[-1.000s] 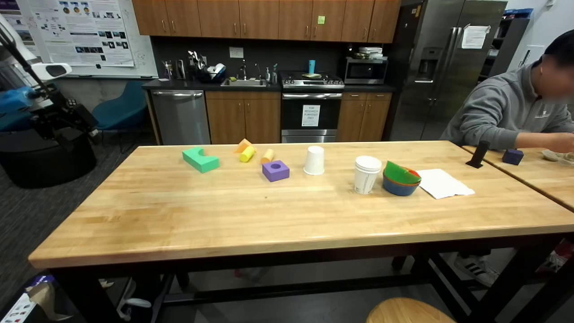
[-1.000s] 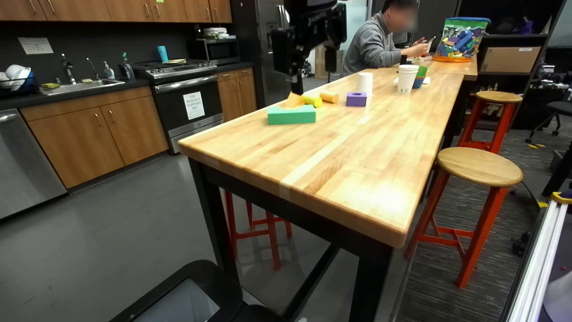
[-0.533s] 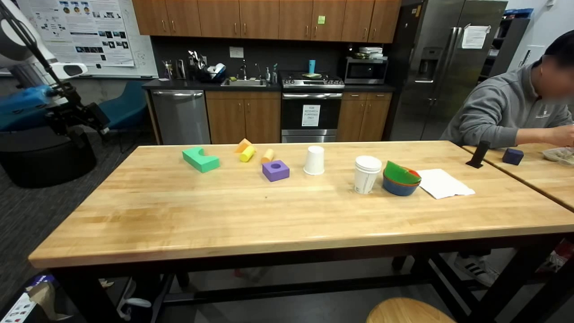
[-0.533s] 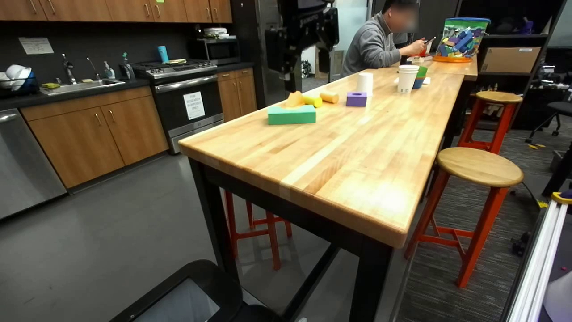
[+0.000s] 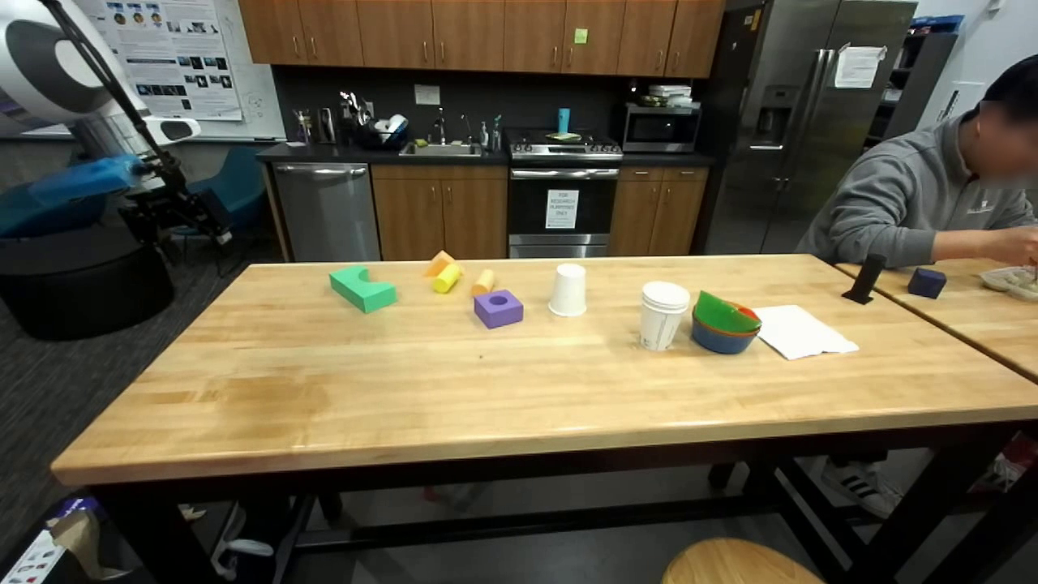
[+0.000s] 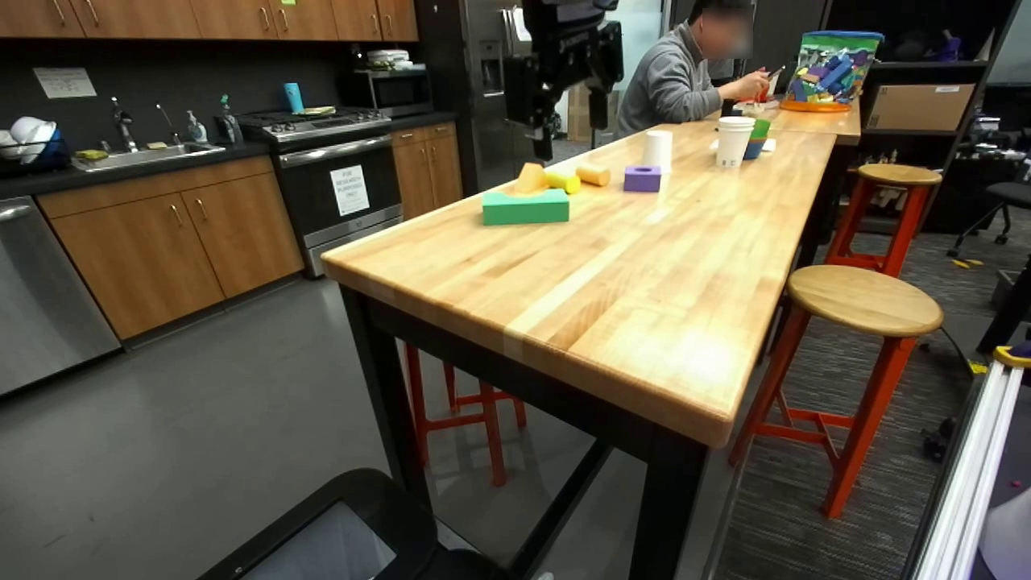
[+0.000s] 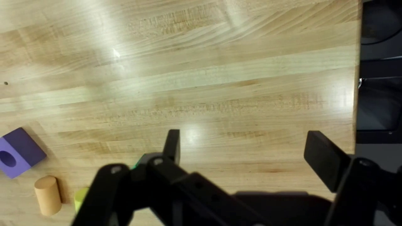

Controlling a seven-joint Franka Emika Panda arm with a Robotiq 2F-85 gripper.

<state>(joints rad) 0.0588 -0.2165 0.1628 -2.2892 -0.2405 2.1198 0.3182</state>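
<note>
My gripper stands open above the table in the wrist view, with only bare wood showing between its fingers. In an exterior view the gripper hangs above the far end of the blocks. Nearest is a green block with a curved notch, mostly hidden behind a finger in the wrist view. Beside it are an orange wedge-like block, a yellow cylinder and a light orange cylinder. A purple block with a round hole lies at the wrist view's left edge. Nothing is held.
An upturned white cup, a stack of white cups, nested bowls and white paper are further along the table. A person sits at the adjoining table. Stools stand along one side.
The arm and open gripper have moved rightward, toward the table, in an exterior view. In the other camera's picture the gripper shifted left, then came back right. The blocks have stayed put.
</note>
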